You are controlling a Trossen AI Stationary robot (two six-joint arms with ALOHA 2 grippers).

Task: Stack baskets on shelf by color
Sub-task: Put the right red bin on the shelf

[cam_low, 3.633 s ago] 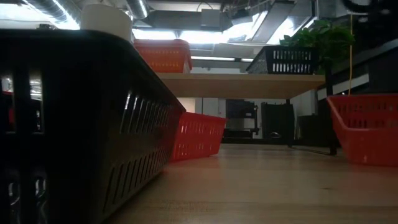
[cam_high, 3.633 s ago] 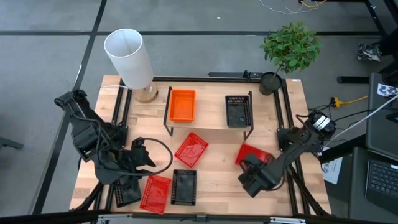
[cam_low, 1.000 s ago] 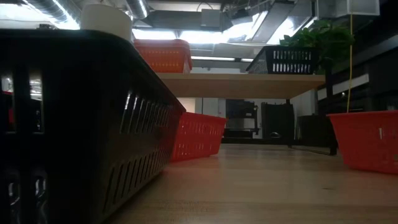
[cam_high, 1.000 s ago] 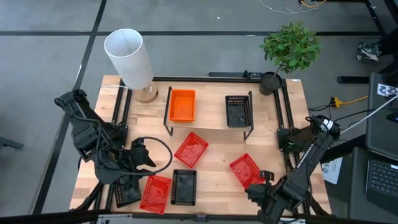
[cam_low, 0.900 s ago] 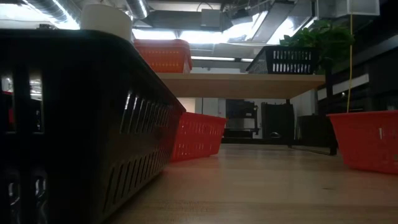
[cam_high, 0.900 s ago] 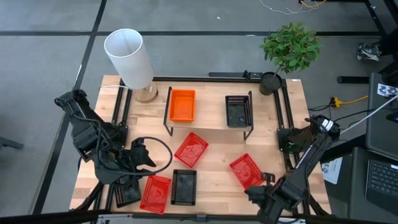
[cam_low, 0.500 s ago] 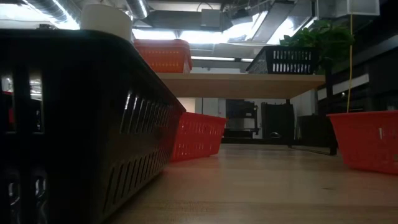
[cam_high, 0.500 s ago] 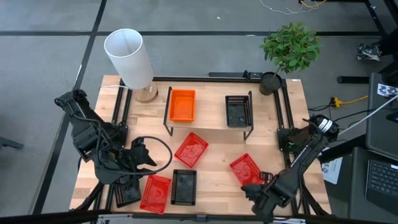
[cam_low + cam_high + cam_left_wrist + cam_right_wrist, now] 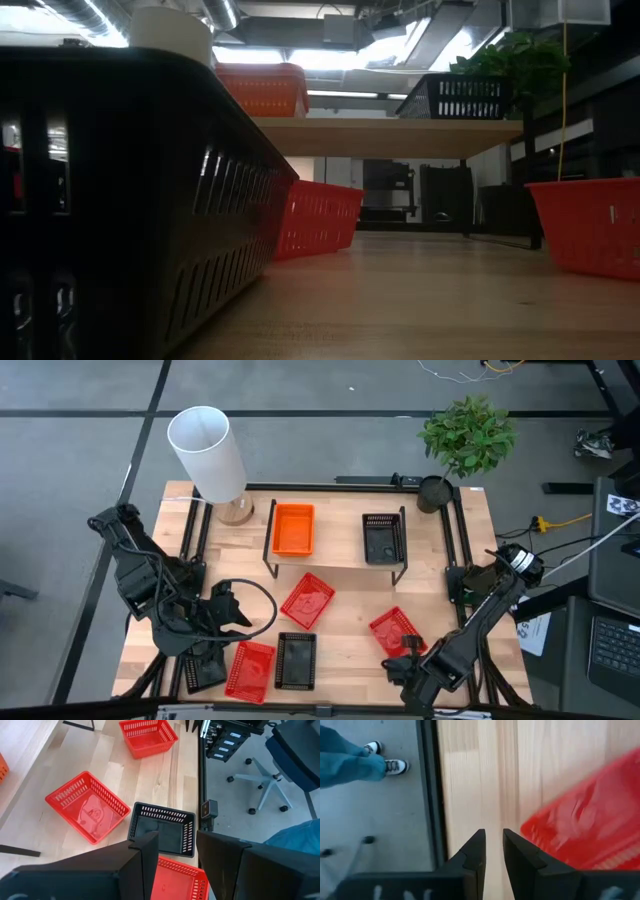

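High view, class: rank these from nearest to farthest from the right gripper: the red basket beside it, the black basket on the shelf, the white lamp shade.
Measured from the right gripper, at the table's front right:
1. Red basket, just behind the gripper.
2. Black basket, on the shelf's right end.
3. White lamp shade, far back-left corner.

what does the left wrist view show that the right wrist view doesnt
Only the left wrist view: a black basket, two more red baskets, an office chair and the left gripper, open over the table's front. Only the right wrist view: a person's shoes on the floor, and the right gripper, its fingers a narrow gap apart, empty, by the front edge. Both: the wooden tabletop and a red basket.
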